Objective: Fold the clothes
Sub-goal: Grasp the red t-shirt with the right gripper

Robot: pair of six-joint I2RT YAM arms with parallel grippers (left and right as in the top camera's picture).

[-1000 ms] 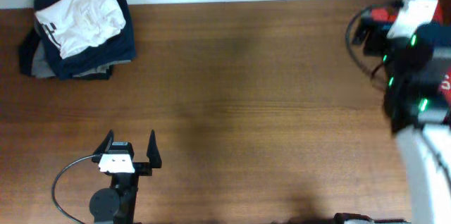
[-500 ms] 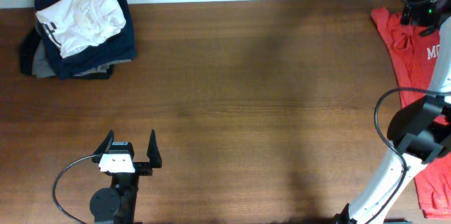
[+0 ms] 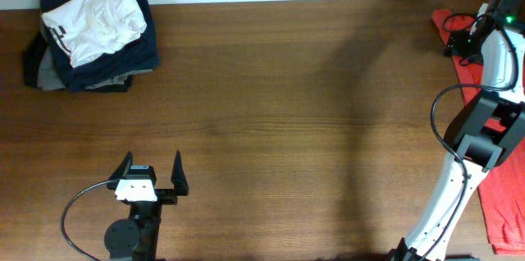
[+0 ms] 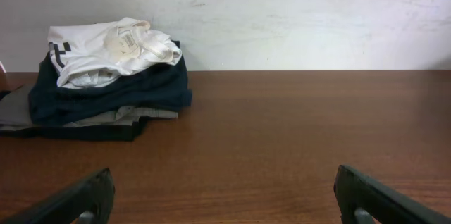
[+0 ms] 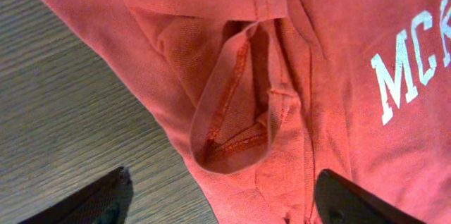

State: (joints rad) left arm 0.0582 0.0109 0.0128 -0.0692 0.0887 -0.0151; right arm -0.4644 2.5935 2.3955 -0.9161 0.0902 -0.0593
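Note:
The red-orange t-shirt (image 3: 502,199) lies along the table's right edge, partly hidden by my right arm. In the right wrist view the t-shirt (image 5: 282,76) fills most of the frame, with a sleeve opening in the middle and white letters "MCK" at the right. My right gripper (image 3: 456,41) hovers over the shirt's far end, open and empty; its fingers (image 5: 225,199) straddle the sleeve. My left gripper (image 3: 152,173) is open and empty near the table's front left, its fingertips (image 4: 225,199) over bare wood.
A stack of folded garments (image 3: 90,35), white on top of navy and grey, sits at the far left corner; it also shows in the left wrist view (image 4: 106,76). A white wall runs behind the table's far edge.
My right arm swung aside, uncovering the shirt, and the gripper then dropped lower over the shirt's far end. The left arm has not moved.

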